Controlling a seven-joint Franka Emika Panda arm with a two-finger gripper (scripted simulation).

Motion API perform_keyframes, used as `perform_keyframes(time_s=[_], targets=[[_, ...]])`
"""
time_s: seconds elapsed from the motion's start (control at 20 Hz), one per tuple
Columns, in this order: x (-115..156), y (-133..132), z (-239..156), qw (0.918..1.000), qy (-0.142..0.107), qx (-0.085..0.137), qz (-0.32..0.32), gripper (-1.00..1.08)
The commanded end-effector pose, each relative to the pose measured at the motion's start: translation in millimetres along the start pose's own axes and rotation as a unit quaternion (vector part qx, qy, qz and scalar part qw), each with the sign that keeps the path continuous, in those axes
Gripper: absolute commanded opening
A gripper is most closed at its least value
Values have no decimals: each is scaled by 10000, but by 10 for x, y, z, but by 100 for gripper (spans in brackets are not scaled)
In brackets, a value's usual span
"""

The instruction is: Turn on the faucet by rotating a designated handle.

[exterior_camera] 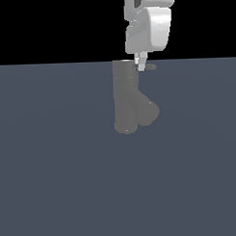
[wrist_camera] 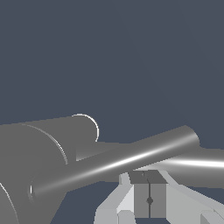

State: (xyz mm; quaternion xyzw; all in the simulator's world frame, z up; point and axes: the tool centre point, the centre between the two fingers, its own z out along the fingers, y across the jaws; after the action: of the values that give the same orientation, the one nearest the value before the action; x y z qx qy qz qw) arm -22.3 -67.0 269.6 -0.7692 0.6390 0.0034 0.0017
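Gripper (exterior_camera: pixel 141 66) at handle (exterior_camera: pixel 149 67) — faucet (exterior_camera: pixel 126 98) | no writing legible

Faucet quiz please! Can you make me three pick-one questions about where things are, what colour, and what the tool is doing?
1. Where is the tool?
A. By the faucet's top, at the handle
B. Down by the spout
C. Far off on the floor

2. What colour is the faucet?
A. Red
B. Grey
C. Yellow

3. How does the handle lie?
A. Straight up
B. Snapped off on the floor
C. Sticking out sideways

Answers:
1 A: in the exterior view the fingers hang beside the top section, where the rod comes out.
2 B: body and spout are matte grey.
3 C: the thin rod points out to the exterior view's right from the top.
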Motion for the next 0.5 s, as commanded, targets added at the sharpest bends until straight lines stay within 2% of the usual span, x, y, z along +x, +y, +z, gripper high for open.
perform_keyframes(time_s=[0.0,0.45], targets=[[32,-21,-1,10000,0,2,8,-100],[324,-200,-3,10000,11,4,86,-100]])
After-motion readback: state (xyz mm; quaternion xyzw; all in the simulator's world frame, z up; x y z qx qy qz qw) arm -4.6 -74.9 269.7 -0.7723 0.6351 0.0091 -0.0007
